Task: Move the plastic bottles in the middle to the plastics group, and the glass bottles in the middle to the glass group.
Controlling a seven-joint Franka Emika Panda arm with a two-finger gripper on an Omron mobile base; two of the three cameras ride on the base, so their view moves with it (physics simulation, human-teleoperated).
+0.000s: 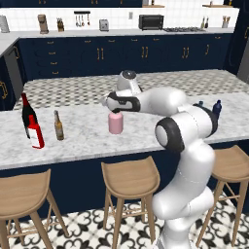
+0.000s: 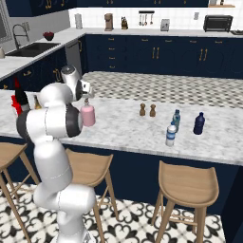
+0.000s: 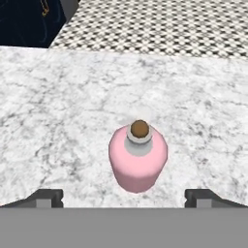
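Pincer point(image 3: 124, 197) wide open above pink bottle point(image 3: 138, 160), nothing held.

Bottle stands upright on the marble counter point(image 3: 58, 121), long axis vertical, grey collar and brown stopper pointing up at the hand. It sits between the two spread fingertips point(image 3: 46, 197), slightly toward the right one. Straight drop should straddle it. Glass group lies to the robot's left: wine bottle point(image 1: 26, 113), red bottle point(image 1: 35, 132), beer bottle point(image 1: 59, 126) near them. Water bottle point(image 2: 171, 134) well apart, right.
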